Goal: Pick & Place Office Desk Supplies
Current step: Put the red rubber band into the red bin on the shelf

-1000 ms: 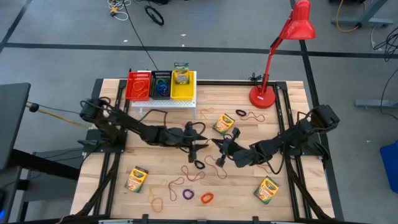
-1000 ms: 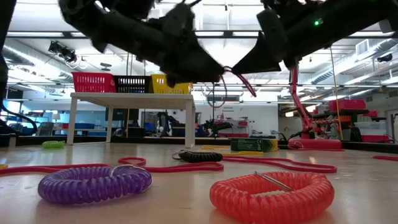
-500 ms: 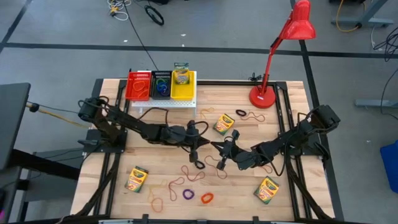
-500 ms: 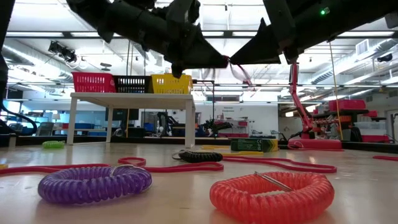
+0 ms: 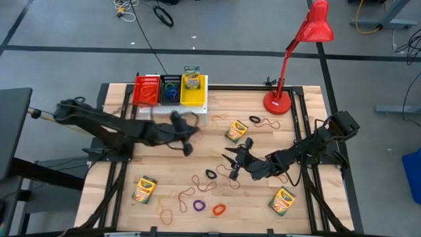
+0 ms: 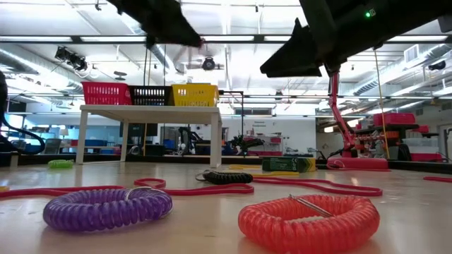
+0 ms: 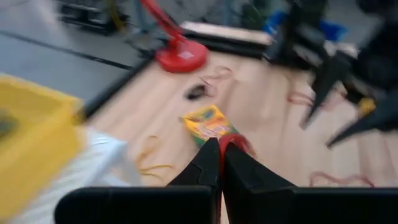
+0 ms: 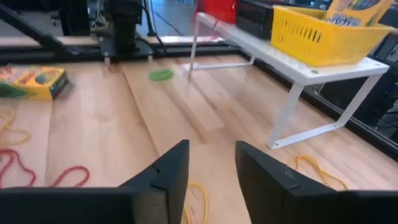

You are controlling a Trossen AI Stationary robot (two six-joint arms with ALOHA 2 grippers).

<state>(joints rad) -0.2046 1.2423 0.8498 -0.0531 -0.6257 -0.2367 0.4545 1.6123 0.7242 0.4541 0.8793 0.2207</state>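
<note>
- Left claw sits high over the bench, just near of the white stand, fingers pressed together on a thin reddish rubber band; the pinch shows in the left wrist view.
- Right claw hangs mid-bench, right of centre, fingers spread with nothing between them.
- Crayon boxes: one far of centre, just beyond the right claw; one near-left; one near-right; one more standing in the yellow basket.
- Red basket, black basket and the yellow one stand in a row on the stand, at the far left of the bench.
- Black loop lies near centre, just near-left of the right claw.
- Purple loop and orange loop lie side by side at the near edge; the low view shows them as coils.
- Loose reddish bands are scattered between the black loop and the near edge.
- Another black loop lies near the red lamp base, far right.
- Green loop lies on the bench at the left side, seen in the right wrist view.
</note>
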